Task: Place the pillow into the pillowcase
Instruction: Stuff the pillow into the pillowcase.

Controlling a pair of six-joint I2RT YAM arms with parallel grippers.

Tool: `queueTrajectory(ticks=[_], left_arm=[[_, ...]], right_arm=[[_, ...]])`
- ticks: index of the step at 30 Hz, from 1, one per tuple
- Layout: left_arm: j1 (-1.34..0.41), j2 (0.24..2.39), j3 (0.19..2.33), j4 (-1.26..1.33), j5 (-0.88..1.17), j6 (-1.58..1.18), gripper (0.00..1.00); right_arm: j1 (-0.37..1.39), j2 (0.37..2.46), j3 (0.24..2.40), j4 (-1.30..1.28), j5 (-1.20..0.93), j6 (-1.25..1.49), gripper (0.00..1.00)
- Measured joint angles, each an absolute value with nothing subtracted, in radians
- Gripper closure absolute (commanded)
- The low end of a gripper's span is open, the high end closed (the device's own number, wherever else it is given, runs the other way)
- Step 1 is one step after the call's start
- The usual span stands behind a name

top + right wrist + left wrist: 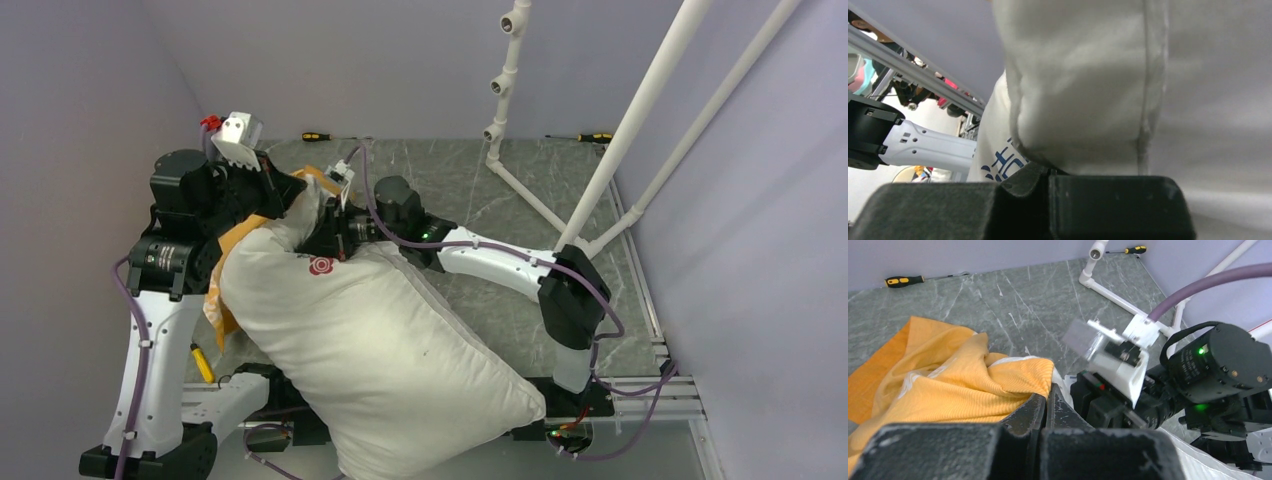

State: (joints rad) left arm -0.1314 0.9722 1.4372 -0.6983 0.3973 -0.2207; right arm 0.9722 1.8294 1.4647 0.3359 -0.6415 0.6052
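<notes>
The pillow (380,350), plump and white with a small red logo, lies slantwise from the near edge up toward the two grippers. Its upper end is bunched against the orange-yellow pillowcase (218,300), which lies crumpled under my left arm. In the left wrist view, my left gripper (1048,390) is shut, with the hem of the pillowcase (948,385) pinched at its tips. Right beside it, my right gripper (335,237) is shut on a fold of the pillow (1083,85) next to some blue print (998,162). The pillowcase's mouth is hidden.
Screwdrivers lie at the back of the marbled table (500,190): one at back left (318,136), one at back right (594,137). A yellow-handled one (202,362) lies by the left arm. A white pipe frame (640,110) rises at right. Walls close in on three sides.
</notes>
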Motion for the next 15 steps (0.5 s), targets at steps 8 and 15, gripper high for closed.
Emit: queueTrajectory(ticks=[8,15], left_arm=[[-0.13,0.997,1.436,-0.699,0.394,-0.188,1.0],[-0.126,0.988,1.326,-0.61,0.52,-0.211,1.0]], right_arm=[[1.016,1.873,1.468,0.347,-0.622,0.609,1.0],[1.011,1.873,1.488,0.266,-0.556,0.614,0.9]])
